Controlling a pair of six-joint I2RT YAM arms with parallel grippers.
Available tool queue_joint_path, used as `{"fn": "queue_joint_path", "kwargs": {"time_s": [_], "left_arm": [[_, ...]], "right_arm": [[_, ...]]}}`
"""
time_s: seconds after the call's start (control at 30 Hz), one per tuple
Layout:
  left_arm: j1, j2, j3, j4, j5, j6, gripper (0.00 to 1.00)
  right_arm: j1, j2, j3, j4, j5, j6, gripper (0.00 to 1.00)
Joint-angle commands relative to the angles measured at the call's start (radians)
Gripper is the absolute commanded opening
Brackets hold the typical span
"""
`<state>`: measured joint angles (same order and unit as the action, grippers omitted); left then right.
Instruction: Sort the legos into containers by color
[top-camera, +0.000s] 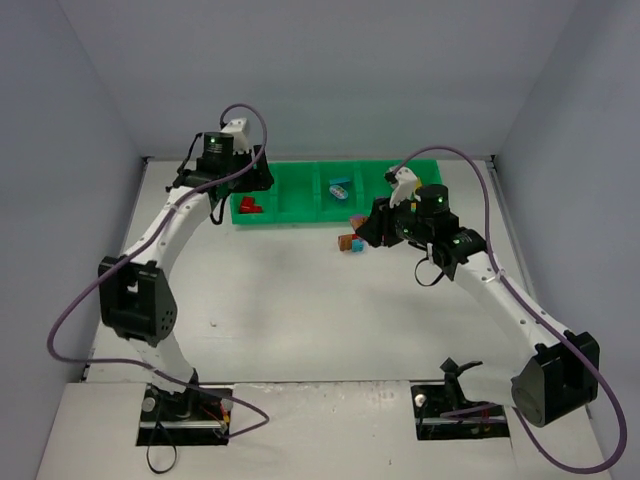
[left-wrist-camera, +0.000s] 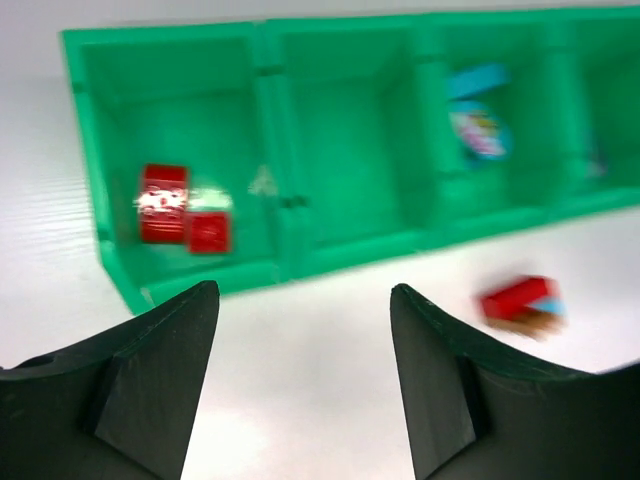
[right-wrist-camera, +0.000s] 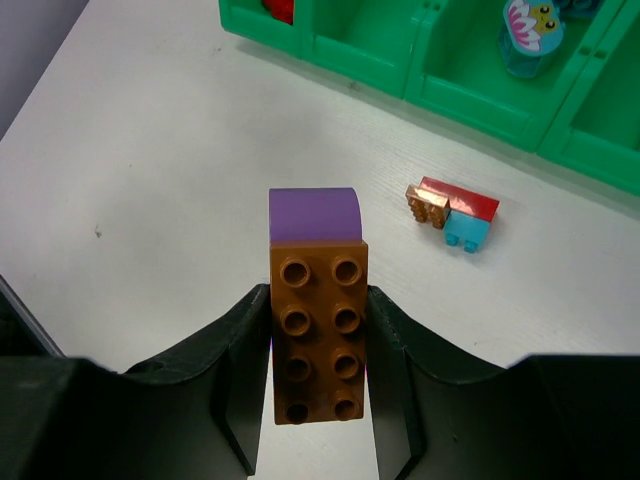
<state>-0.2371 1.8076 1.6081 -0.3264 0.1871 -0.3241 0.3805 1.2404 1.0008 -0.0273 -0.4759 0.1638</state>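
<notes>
Legos (top-camera: 350, 242), nearest first: a brown brick (right-wrist-camera: 320, 340) with a purple piece (right-wrist-camera: 314, 214) at its far end is clamped between the fingers of the right pincer (right-wrist-camera: 320, 300) above white worktop (right-wrist-camera: 150, 180), open room all round it. Just beyond, a small clump (right-wrist-camera: 452, 212) of red, cyan and brown bricks lies on the worktop close before the green tray (right-wrist-camera: 470, 100). At the tray's left end the left pincer (left-wrist-camera: 302, 295) gapes wide, holding nothing, facing the end compartment with two red bricks (left-wrist-camera: 185, 212); a cyan brick (left-wrist-camera: 478, 120) lies two compartments along.
</notes>
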Motion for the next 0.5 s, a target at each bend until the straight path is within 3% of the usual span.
{"fn": "queue_joint_path", "kwargs": {"time_s": [0.0, 0.27, 0.47], "left_arm": [[-0.046, -0.198, -0.032, -0.011, 0.175, -0.104, 0.63], [-0.186, -0.33, -0.117, 0.027, 0.396, -0.223, 0.64], [-0.249, -0.441, -0.253, 0.136, 0.465, -0.035, 0.64]], "right_arm": [[0.011, -0.001, 0.009, 0.125, -0.023, -0.069, 0.0], [0.07, 0.036, 0.03, 0.187, -0.073, -0.15, 0.02], [0.067, 0.093, 0.09, 0.198, -0.212, -0.095, 0.0]]}}
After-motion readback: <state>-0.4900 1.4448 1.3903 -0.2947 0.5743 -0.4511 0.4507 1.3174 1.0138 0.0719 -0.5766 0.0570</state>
